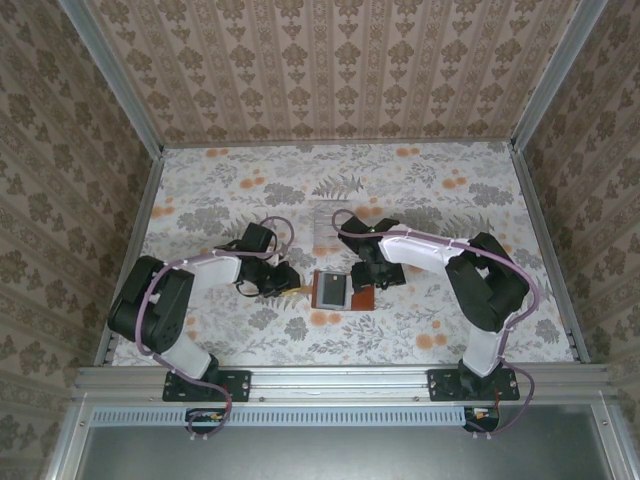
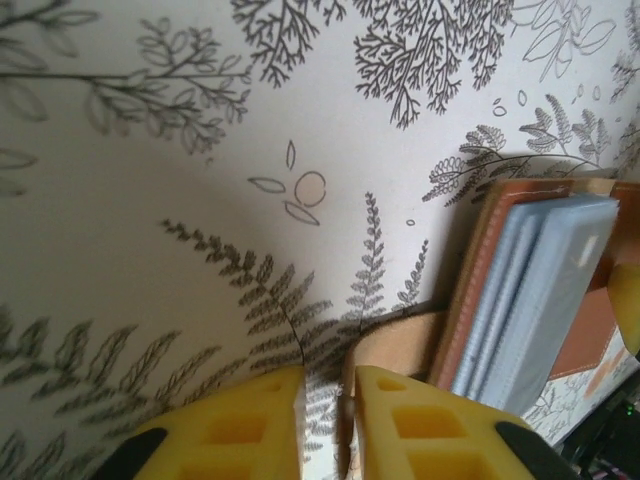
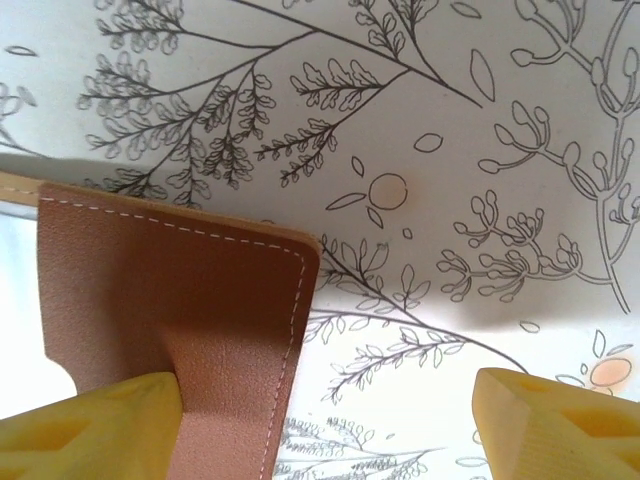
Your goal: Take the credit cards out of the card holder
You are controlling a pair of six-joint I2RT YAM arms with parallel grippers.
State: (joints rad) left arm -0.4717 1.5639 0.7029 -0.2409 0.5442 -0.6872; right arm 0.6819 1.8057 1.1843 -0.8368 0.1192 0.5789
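Cards (image 2: 560,280) of thin, slick grey plastic likely need an edge pinch where they jut from the reddish-brown leather bifold holder (image 2: 478,290), right gripper (image 3: 325,400) spread wide at its flap, left gripper (image 2: 330,400) narrow beside it, hold unclear.

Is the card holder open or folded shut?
Open: the card holder lies spread, grey-blue inside facing up in the top view, brown flap out to one side.

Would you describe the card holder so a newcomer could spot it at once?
On the floral table, look at the centre, slightly toward the near edge. The card holder lies open there: reddish-brown leather, grey-blue inside, unlike the clear box farther back.
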